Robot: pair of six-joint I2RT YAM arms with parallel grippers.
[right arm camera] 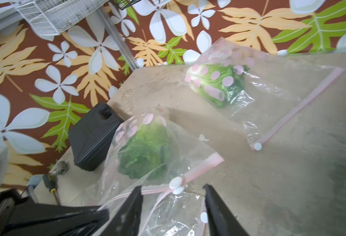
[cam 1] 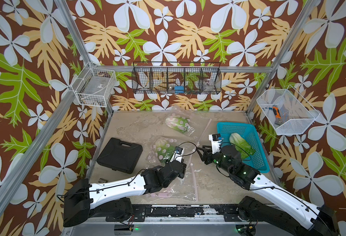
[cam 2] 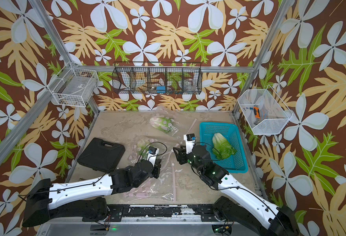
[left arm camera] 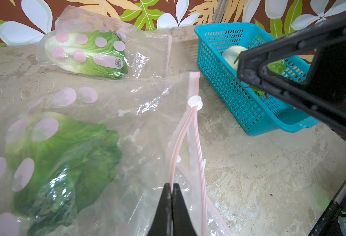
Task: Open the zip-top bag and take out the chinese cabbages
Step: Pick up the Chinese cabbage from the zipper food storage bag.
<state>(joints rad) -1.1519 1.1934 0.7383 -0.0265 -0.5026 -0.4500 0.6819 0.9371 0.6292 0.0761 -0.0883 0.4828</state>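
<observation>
Three crinkly green cabbages [left arm camera: 66, 147]: two lie inside two clear, pink-dotted plastic bags [cam 1: 180, 122] on the mottled bench [left arm camera: 249, 173], one in a teal slotted basket [left arm camera: 219, 67]. The left pincer [left arm camera: 171, 185] pinches the nearer bag's [left arm camera: 147, 114] pink zip strip [left arm camera: 178, 143]; the right pincer [right arm camera: 173, 186] stands open near its round white slider [left arm camera: 194, 101].

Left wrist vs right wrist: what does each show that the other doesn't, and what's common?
Left wrist only: the blue basket with a loose cabbage in it.
Right wrist only: the black case and a white wire basket.
Both: the near bag around the near cabbage, the far bag around the far cabbage; the left gripper shut on the near bag's pink zip strip; the right gripper open, jaws still short of the white slider.
</observation>
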